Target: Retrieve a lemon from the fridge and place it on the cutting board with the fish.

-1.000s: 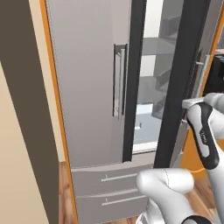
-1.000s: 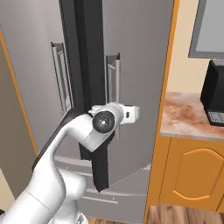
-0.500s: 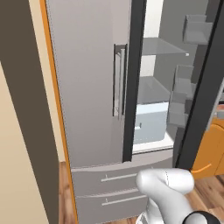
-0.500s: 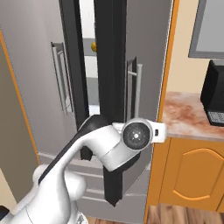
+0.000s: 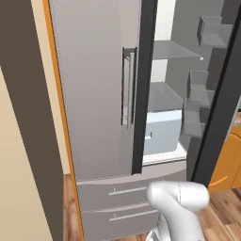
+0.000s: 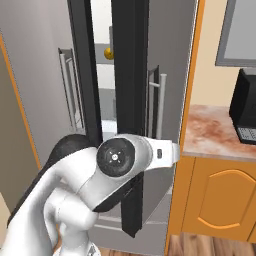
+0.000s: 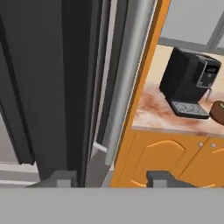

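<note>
The grey fridge (image 5: 94,94) has its right door (image 6: 130,100) swung open, showing a white interior with glass shelves (image 5: 176,49). The lemon (image 6: 108,52) sits on an upper shelf, seen through the door gap. My gripper (image 7: 114,178) is open, its fingertips (image 7: 65,177) spread wide on either side of the foot of the door's vertical bar handle (image 7: 131,65). My wrist (image 6: 120,157) is low in front of the door edge. The dark brown cutting board (image 7: 218,111) peeks in at the right edge on the counter; the fish is too cut off to make out.
A black coffee machine (image 7: 188,83) stands on the marbled counter (image 6: 215,130) right of the fridge, over orange cabinets (image 6: 220,205). The left fridge door (image 5: 89,117) is shut, with drawers (image 5: 122,202) below. Door bins (image 5: 197,103) line the open door. A pale crisper (image 5: 162,132) fills the lower interior.
The right fridge door has swung wider open, and my arm has moved right and lower along with it. The interior and the lemon have come into sight.
</note>
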Available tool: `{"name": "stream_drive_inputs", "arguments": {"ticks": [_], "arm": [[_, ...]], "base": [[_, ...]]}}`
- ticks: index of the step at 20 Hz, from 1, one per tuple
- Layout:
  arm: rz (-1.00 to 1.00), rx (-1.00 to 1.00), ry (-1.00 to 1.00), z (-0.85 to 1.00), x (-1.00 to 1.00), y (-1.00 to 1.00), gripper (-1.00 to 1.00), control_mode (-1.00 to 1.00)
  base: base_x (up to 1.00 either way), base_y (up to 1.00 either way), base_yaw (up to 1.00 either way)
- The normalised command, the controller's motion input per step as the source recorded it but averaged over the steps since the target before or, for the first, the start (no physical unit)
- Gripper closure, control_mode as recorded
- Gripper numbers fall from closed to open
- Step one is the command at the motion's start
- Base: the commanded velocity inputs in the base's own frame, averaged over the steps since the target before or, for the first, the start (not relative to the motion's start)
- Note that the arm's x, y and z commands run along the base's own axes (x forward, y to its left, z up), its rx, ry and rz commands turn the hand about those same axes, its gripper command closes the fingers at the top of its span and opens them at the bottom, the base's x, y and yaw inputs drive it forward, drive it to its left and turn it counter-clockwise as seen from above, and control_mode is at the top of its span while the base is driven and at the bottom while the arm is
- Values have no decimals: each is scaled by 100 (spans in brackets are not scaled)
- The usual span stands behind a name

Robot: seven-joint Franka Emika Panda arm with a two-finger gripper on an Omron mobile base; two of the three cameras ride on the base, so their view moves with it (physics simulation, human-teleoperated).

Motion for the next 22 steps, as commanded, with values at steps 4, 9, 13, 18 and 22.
{"name": "stream_drive_inputs", "arguments": {"ticks": [4,9,13,18,22], "arm": [[-17,-37,22,41,-51,95,-100,-100],[-8,-47,66,0,48,100,-100,-100],[-6,-34,57,38,74,61,-100,-100],[0,-17,29,19,59,8,-100,-100],[0,0,6,-1,65,-2,-100,-100]], "base": [[0,0,0],[0,0,0],[0,0,0],[0,0,0],[0,0,0]]}}
